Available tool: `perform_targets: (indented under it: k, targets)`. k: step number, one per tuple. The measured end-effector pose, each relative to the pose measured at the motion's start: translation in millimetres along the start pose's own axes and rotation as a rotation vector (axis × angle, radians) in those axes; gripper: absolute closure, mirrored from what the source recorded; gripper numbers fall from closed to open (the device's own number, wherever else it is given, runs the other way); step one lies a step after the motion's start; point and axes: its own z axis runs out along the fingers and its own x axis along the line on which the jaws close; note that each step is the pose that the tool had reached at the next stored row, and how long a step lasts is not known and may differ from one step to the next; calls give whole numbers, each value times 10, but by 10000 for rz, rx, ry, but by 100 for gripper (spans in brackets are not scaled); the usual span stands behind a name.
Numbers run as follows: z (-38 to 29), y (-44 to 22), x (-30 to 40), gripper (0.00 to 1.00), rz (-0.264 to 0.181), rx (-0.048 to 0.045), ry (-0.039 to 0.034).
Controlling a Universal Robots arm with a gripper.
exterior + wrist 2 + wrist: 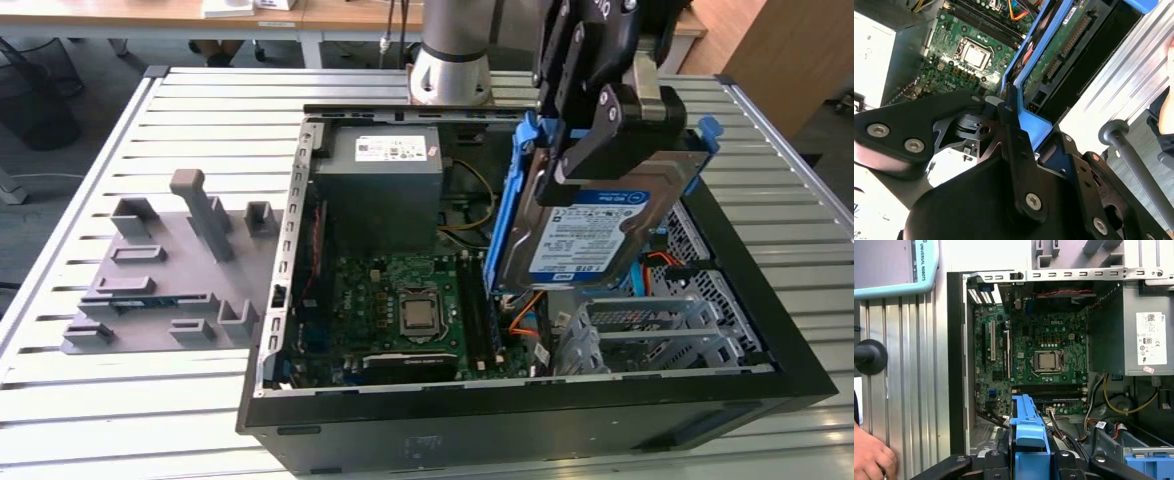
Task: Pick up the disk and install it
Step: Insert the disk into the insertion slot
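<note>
1. The arm (pixel 447 55) rises from the far edge of the slatted metal counter (pixel 120 420) and reaches forward over an open computer case (pixel 534 405). Its black wrist hangs above the side of the case towards the exterior view's right.
2. The tool (pixel 625 140) points downward and is pinched onto the upper end of the disk (pixel 594 235), with one finger on each broad face.
3. The disk hangs below the tool, lifted off the counter and held over the inside of the case.
4. Its long axis runs steeply, with the top end in the tool and the bottom end lowest. It leans so that the labelled face is turned up and towards the exterior view.
5. Its blue carrier frame (pixel 505 230) runs along the long edges. In both wrist views the frame (pixel 1029 127) (pixel 1029 427) sticks out from between the black fingers.
6. The disk's lower end sits between the motherboard (pixel 400 300) and the metal drive cage (pixel 654 320). I cannot tell whether it touches anything there.
7. The grey power-supply box (pixel 380 185) stands in the far corner of the case, well apart from the disk.
8. A grey fixture block (pixel 160 270) lies on the counter outside the case, at the exterior view's left.
9. In the first wrist view, a person's hand (pixel 871 457) rests beside the case.
</note>
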Motion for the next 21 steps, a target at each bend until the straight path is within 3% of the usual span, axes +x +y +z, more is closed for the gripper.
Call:
perform_targets:
  k: [4,14,21]
  targets:
    - [15,-21,52,64,0,0,0]
    - [53,-177,79,64,0,0,0]
    - [65,-240,108,64,0,0,1]
